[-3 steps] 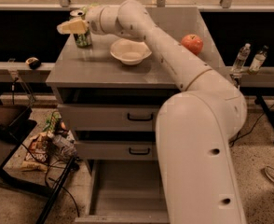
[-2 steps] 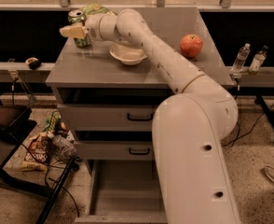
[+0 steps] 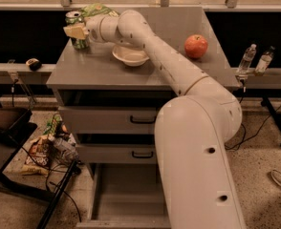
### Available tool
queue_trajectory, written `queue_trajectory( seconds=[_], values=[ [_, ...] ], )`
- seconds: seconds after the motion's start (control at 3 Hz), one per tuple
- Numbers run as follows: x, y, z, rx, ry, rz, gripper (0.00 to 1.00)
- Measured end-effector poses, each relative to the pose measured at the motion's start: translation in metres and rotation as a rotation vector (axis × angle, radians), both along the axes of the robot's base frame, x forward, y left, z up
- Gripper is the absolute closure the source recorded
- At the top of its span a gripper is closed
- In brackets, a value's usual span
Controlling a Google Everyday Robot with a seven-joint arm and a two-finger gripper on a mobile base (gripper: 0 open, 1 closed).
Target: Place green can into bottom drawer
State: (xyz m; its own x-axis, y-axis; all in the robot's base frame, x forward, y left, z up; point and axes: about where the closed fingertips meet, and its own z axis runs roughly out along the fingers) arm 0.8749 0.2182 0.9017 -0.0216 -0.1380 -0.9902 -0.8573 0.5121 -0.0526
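The green can (image 3: 79,38) is at the back left corner of the grey cabinet top (image 3: 97,68), its silver top showing. My gripper (image 3: 75,31) has reached across the cabinet from the right and is closing on the can, with one pale finger (image 3: 72,31) across its front. Whether the can's base touches the top is hard to tell. The bottom drawer (image 3: 126,194) is pulled open below, a shallow grey tray with a bare floor. My white arm (image 3: 188,128) covers the drawer's right part.
A white bowl (image 3: 130,55) sits just right of the can under my arm. A red apple (image 3: 196,46) is at the right. A green snack bag (image 3: 98,8) lies behind the can. Two water bottles (image 3: 248,58) stand on the right rail. Bags and cables (image 3: 47,144) litter the floor at the left.
The gripper and the can have shifted slightly left. The apple and the bowl have stayed in place.
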Motion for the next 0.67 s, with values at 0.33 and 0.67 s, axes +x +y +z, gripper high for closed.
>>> queue_trajectory(
  seconds=[0.33,0.67],
  values=[
    [-0.022,-0.010,0.020,-0.057,0.002,0.046,0.99],
    [-0.066,-0.052,0.084,-0.082,-0.066,0.053,1.00]
  ],
)
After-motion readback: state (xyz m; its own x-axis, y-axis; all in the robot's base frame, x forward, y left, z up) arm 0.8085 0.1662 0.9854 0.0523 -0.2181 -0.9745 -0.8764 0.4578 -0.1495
